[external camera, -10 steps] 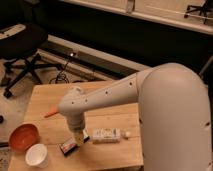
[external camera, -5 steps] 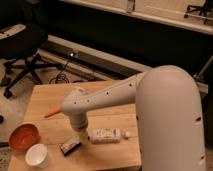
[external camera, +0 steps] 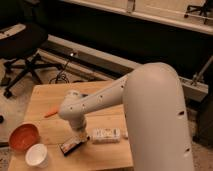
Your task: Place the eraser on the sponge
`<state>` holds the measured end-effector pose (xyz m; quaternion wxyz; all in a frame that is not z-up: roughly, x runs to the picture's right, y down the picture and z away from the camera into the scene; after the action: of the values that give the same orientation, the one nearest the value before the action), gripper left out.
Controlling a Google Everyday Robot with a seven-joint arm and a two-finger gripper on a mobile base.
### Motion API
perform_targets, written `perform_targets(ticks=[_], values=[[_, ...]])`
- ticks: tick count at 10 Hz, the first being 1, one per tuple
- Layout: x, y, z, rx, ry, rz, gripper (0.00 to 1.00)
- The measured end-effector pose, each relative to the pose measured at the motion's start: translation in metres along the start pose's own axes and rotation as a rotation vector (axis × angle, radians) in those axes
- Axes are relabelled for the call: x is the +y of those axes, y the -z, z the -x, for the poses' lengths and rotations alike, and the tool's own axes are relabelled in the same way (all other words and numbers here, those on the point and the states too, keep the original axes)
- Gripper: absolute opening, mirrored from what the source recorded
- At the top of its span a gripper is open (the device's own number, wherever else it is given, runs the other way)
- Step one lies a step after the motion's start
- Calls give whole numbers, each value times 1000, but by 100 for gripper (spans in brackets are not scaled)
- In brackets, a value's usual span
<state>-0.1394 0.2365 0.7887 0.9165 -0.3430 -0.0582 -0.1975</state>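
Note:
The eraser point(external camera: 70, 145), a flat dark bar with a pale edge, lies on the wooden table point(external camera: 45, 97) near its front edge. My gripper point(external camera: 80, 135) hangs from the white arm's wrist, right over the eraser's right end and close to the tabletop. The arm's bulk hides much of the table's right half. The sponge is out of view.
An orange bowl point(external camera: 23, 137) and a white cup point(external camera: 37, 155) stand at the front left. A pale bottle point(external camera: 106, 134) lies just right of the gripper. An orange stick point(external camera: 51, 113) lies left of the wrist. An office chair point(external camera: 22, 42) stands beyond the table.
The wrist has come down a little toward the eraser. The eraser, bottle, bowl and cup lie where they were.

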Motion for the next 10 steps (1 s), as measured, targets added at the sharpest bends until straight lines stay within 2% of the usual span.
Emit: perform_targets(ticks=[3, 4, 7, 8, 9, 10], values=[[17, -10, 5, -2, -5, 47, 63], [20, -12, 5, -2, -11, 56, 58], [17, -15, 0, 16, -79, 73, 26], [13, -16, -3, 25, -110, 77, 19], [1, -15, -11, 44, -176, 76, 7], [-12, -11, -18, 56, -229, 60, 1]])
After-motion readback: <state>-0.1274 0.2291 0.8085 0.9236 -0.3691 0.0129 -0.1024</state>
